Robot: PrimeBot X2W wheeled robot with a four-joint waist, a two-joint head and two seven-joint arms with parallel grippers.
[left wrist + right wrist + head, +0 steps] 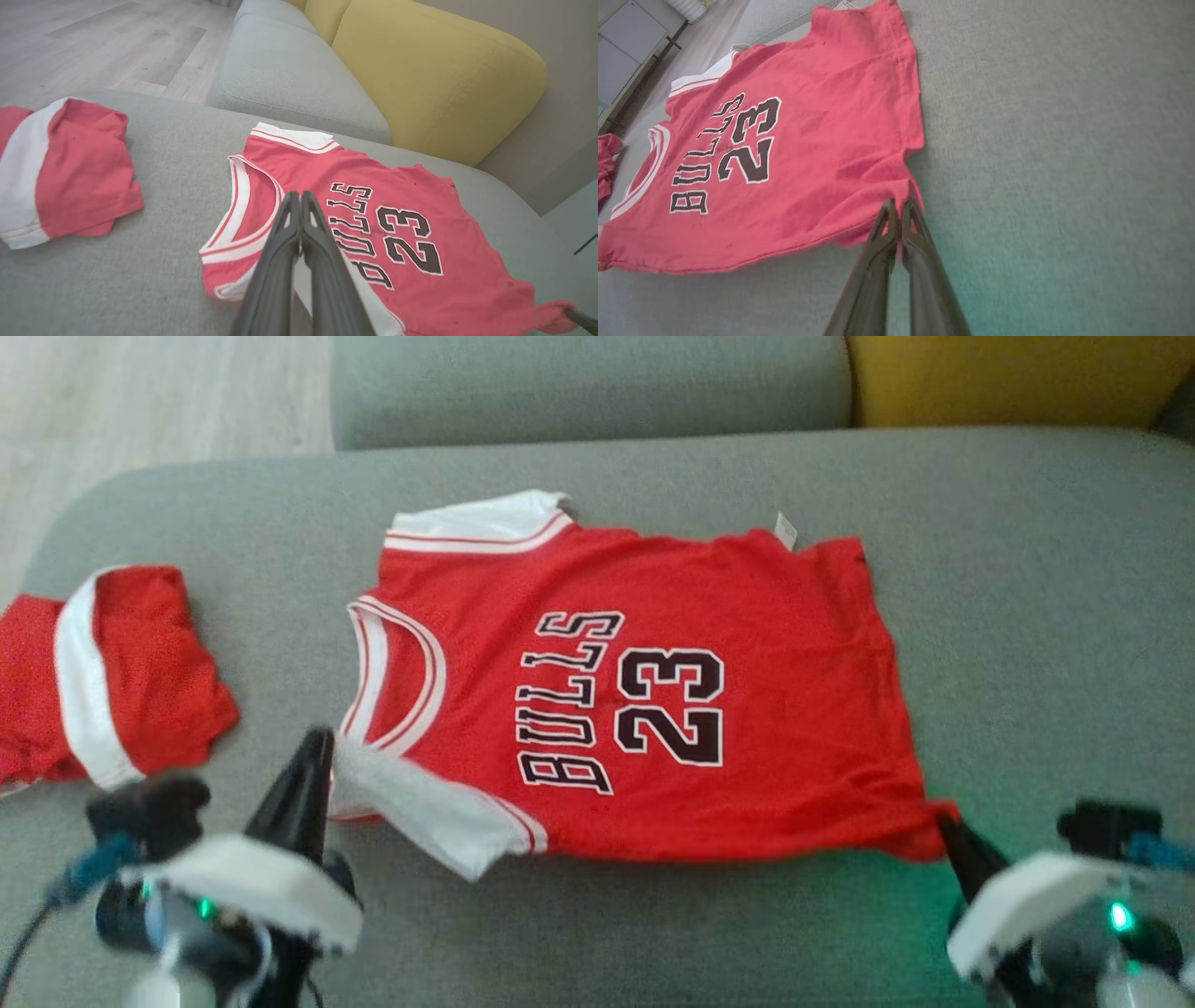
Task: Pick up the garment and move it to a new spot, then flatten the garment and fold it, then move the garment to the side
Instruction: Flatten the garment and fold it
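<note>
While both grippers are biting its near edge, the jersey is lying mostly flat on the grey seat cushion. It is lying print side up, collar pointing to the robot's left and hem to its right, so its long axis is running straight across the head view.

The left gripper is sitting with fingers pressed together on the near shoulder, where the white-trimmed armhole is lifting off the cushion. The right gripper is sitting with fingers pressed together on the near hem corner, cloth bunching into the tips.

The near long edge is thus stretching between the two tools, and the rest of the garment is spreading away from them toward the sofa back. Neither arm is sitting nearer; each is owning its own end.

Judging: flattening is looking about done and the fold is coming. That is likely calling for both ends travelling forward together over the print to the far edge, kept level to avoid a skewed fold. Red shorts are lying well apart on the left, out of that path.
</note>
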